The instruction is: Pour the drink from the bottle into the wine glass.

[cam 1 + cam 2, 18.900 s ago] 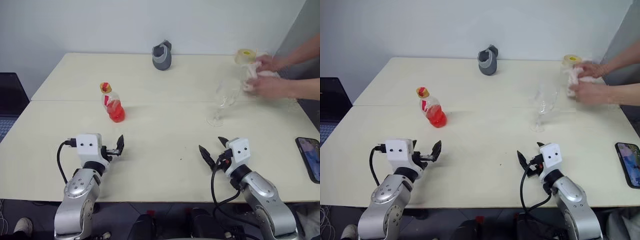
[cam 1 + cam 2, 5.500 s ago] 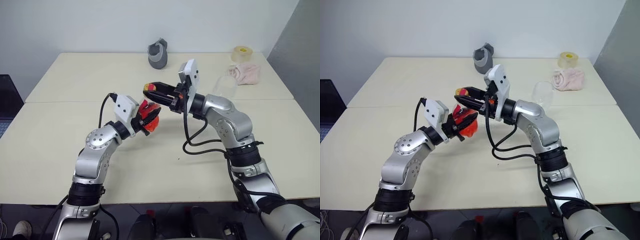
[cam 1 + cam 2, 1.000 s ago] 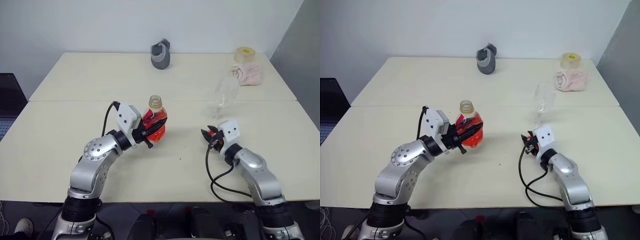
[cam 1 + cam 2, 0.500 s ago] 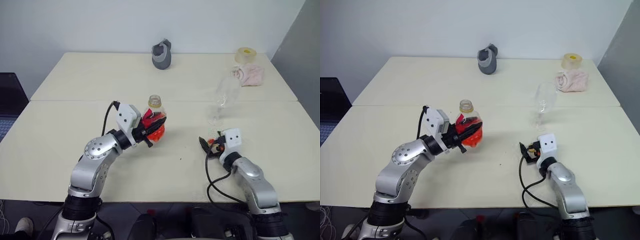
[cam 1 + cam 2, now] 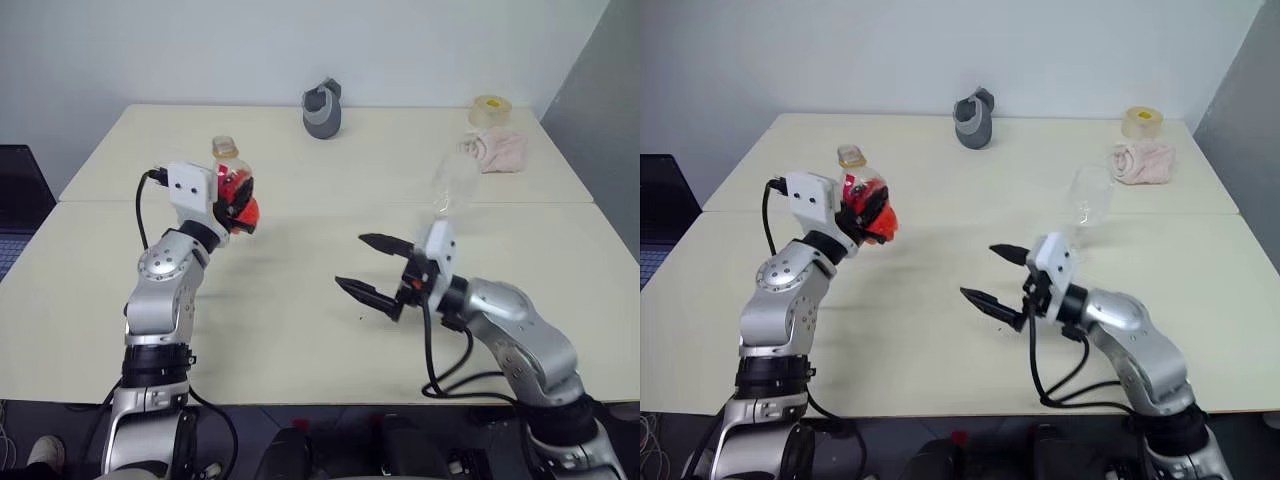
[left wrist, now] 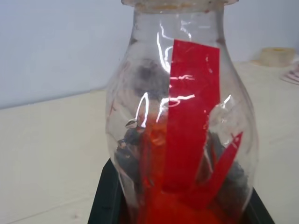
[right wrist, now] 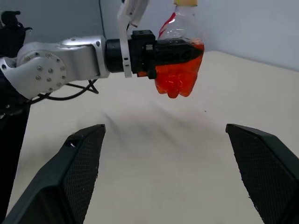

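Observation:
The bottle (image 5: pixel 233 195) is a small clear one with a red label and a yellowish neck. It hangs upright above the table's left half, with my left gripper (image 5: pixel 238 208) shut around its belly. The red-orange drink (image 7: pixel 179 74) fills its lower part. In the left wrist view the bottle (image 6: pixel 182 126) stands close between the black fingers (image 6: pixel 105 200). My right gripper (image 5: pixel 351 262) is open and empty over the middle of the table, pointing left toward the bottle. The wine glass (image 5: pixel 450 183) stands upright behind my right wrist, which hides its foot.
A grey object (image 5: pixel 323 108) sits at the back centre of the table. At the back right lie a roll of tape (image 5: pixel 488 104) and a pink cloth (image 5: pixel 497 150). A dark laptop (image 5: pixel 15 205) is off the table's left edge.
My left arm has carried the bottle left, farther away and slightly up. My right gripper has stayed wide open, risen from the table near the glass and swung left toward the middle.

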